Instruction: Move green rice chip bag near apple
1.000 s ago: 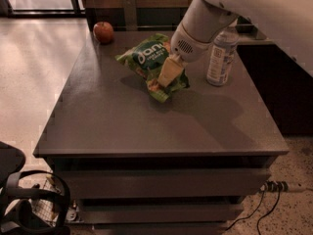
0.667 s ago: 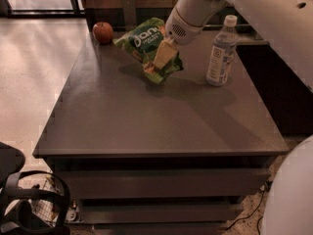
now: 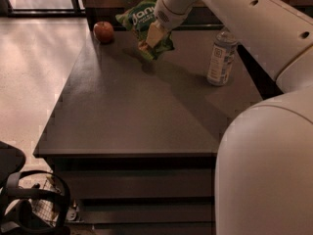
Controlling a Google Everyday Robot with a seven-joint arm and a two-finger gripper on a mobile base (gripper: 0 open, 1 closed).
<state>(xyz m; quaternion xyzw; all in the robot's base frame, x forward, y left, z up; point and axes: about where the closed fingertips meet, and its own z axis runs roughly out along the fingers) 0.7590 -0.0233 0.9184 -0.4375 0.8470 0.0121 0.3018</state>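
Note:
The green rice chip bag [image 3: 143,23], wrinkly green foil with white lettering, hangs lifted above the far part of the dark table [image 3: 137,111]. My gripper [image 3: 151,37] is shut on the bag's right side, its beige fingers over the foil. The small red apple [image 3: 103,32] sits at the table's far left corner, a short way left of the bag. My white arm comes in from the upper right.
A clear plastic water bottle [image 3: 220,57] with a white label stands on the table's right side. My white arm and body [image 3: 264,170] fill the right of the view. A black chair [image 3: 19,199] is at the lower left, off the table.
My gripper has lifted the green bag off the table and carried it left and toward the far edge, closer to the apple. The bottle and apple stay in place.

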